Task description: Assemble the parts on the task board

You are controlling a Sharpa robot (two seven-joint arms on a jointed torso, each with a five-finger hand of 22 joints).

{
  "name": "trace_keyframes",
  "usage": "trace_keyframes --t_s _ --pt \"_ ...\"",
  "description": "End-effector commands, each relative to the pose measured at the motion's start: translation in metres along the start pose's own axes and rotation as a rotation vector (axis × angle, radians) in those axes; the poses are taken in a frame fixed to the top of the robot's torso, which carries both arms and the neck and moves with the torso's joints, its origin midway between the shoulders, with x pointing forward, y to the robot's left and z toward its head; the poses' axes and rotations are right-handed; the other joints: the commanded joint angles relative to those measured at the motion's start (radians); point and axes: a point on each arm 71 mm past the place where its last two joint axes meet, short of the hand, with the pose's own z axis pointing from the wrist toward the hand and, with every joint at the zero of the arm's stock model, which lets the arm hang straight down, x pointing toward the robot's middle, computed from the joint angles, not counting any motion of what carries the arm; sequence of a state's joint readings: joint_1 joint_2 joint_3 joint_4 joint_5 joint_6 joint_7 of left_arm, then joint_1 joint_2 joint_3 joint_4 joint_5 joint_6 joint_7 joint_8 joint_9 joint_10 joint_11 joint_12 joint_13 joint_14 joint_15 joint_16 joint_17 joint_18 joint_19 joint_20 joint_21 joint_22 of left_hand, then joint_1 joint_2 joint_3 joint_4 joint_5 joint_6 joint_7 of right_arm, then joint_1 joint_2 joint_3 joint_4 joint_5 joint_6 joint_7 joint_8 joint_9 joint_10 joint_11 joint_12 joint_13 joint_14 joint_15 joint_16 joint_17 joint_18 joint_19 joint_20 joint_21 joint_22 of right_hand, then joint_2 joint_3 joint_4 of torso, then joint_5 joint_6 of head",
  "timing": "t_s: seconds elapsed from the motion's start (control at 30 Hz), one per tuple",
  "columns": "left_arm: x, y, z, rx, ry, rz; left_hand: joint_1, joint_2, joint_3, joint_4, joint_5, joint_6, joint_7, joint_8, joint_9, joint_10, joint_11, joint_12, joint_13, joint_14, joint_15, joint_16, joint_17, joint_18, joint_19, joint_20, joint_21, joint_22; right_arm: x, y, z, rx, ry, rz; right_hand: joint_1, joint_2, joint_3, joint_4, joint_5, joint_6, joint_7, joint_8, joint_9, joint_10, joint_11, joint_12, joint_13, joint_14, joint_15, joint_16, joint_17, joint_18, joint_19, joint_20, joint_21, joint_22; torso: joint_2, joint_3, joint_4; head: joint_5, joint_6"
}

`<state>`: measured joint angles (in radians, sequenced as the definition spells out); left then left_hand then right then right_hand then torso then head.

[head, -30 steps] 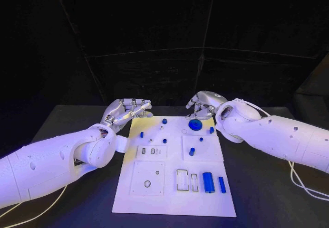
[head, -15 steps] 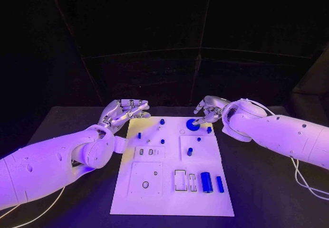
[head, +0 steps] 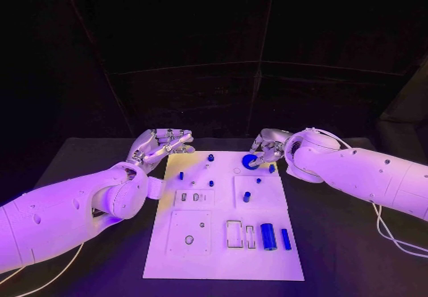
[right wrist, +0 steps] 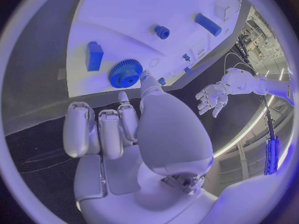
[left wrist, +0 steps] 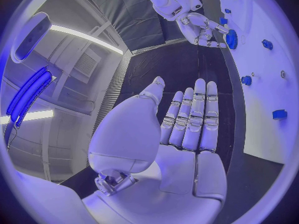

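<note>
While most parts lie loose and no mating is plainly finished, assembly reads as early-stage. Item one, task board (head: 223, 253): white plate on the black bench (head: 357, 247), its near end well apart from both robot hands. Item two, large blue cylinder (head: 268, 237) and slimmer blue bar (head: 286, 239): lying side by side at the near end, beside two empty rectangular slots (head: 235, 234); judged not yet placed, since those recesses stay open. Item three, oval recess (head: 189, 239) on the near square panel: nothing in it. Item four, short blue peg (head: 246, 197), mid-board, between near stock and the right robot hand; whether seated or merely standing cannot be told. Item five, small blue pieces (head: 195, 181), nearer the left robot hand, dotted across the far half; seating cannot be told. Item six, blue gear (right wrist: 126, 73): at the far end, just beside the right robot hand (head: 268, 150), whose thumb tip reaches to its toothed rim while the other fingers curl under holding nothing; actual contact cannot be confirmed. Item seven, left robot hand (head: 162, 145): off the board's far corner, over the bench, fingers straight, side by side, gripping nothing. Remaining, by judgement: gear work in hand, then the near cylinder, bar and open recesses.
</note>
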<state>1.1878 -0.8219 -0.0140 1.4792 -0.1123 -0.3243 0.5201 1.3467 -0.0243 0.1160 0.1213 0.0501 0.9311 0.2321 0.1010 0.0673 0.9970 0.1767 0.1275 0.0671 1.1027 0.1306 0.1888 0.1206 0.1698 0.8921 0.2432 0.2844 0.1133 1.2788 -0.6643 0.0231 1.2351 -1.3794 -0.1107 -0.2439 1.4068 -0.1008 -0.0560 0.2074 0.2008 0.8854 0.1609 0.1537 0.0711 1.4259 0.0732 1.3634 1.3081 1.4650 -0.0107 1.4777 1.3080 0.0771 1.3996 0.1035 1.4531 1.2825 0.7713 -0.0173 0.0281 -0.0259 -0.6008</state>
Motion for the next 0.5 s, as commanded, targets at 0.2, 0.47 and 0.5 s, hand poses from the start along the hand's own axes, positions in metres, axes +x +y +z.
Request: trace_keyframes --t_s 0.2,0.47,0.5 --pt "0.0018 -0.0013 0.0013 0.010 0.010 -0.006 0.001 0.009 -0.002 -0.007 0.000 0.008 0.002 -0.006 -0.001 0.008 0.002 -0.004 -0.001 0.003 -0.002 -0.006 0.001 0.013 0.006 -0.002 0.000 -0.002 0.0013 0.0010 0.0024 -0.001 0.024 -0.046 0.026 0.017 0.015 -0.018 0.022 0.000 -0.003 0.011 0.001 0.007 -0.003 0.009 0.028 0.064 0.005 0.009 0.041 -0.015 0.008 0.000 0.005 0.004 -0.001 -0.0001 -0.0004 -0.004 -0.003" --pt "0.0021 -0.0011 0.0016 0.010 0.010 -0.006 0.001 0.009 -0.002 -0.007 0.000 0.008 0.002 -0.006 -0.001 0.008 0.002 -0.004 -0.001 0.003 -0.002 -0.006 0.001 0.013 0.006 -0.002 0.000 -0.002 0.0012 0.0010 0.0029 -0.001 0.021 -0.051 0.038 0.033 0.026 -0.033 0.022 0.011 -0.005 0.021 0.002 0.014 -0.005 0.022 0.044 0.064 0.004 0.011 0.044 -0.016 0.008 -0.001 0.007 0.006 0.000 -0.0006 0.0010 -0.005 -0.005" --pt "0.0021 -0.0011 0.0017 0.010 0.010 -0.006 0.001 0.009 -0.002 -0.007 0.000 0.008 0.002 -0.006 -0.001 0.008 0.002 -0.004 -0.001 0.003 -0.002 -0.006 0.001 0.013 0.006 -0.002 0.000 -0.002 0.0012 0.0009 0.0030 -0.001 0.022 -0.051 0.040 0.035 0.028 -0.035 0.021 0.012 -0.005 0.022 0.002 0.015 -0.005 0.024 0.046 0.064 0.004 0.011 0.045 -0.016 0.009 -0.001 0.007 0.007 0.000 -0.0006 0.0010 -0.005 -0.005"
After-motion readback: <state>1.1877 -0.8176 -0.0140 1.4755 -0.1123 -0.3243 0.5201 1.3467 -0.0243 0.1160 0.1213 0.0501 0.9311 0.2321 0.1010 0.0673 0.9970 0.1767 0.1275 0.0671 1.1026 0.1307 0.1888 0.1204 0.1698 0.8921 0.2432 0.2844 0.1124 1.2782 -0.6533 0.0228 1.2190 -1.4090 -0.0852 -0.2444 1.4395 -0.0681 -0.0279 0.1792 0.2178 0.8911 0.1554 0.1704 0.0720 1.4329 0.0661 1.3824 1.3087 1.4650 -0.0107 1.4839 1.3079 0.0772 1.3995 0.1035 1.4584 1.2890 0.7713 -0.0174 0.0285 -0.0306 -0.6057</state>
